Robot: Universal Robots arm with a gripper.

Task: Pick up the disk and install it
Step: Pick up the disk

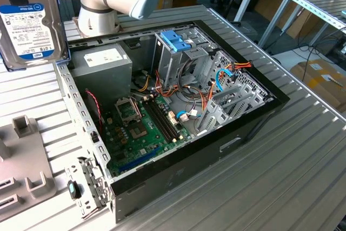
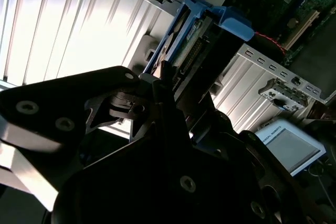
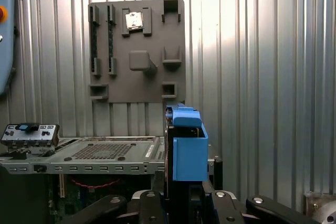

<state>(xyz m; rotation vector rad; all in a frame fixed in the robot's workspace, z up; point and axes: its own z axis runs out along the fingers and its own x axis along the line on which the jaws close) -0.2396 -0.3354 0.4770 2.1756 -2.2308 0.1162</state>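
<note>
Grip: gripper [image 3: 184,198] clenched on the disk [image 3: 186,148], holding it by its broad faces.
Disk: in the air outside the case [image 1: 254,117], at the exterior view's left.
Risk: the hold may slip, and a tilted disk could snag the cables [image 1: 208,98] or jam at the cage [image 1: 173,58].

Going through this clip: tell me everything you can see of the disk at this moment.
The disk is a flat rectangular drive of silver-grey metal with a white and blue label. In the exterior view it is at the upper left, label facing the camera, slightly tilted, outside the open computer case. In both wrist views it is seen edge-on. Its light-blue plastic carrier sticks out from the gripper, which clamps it from both sides.
</note>
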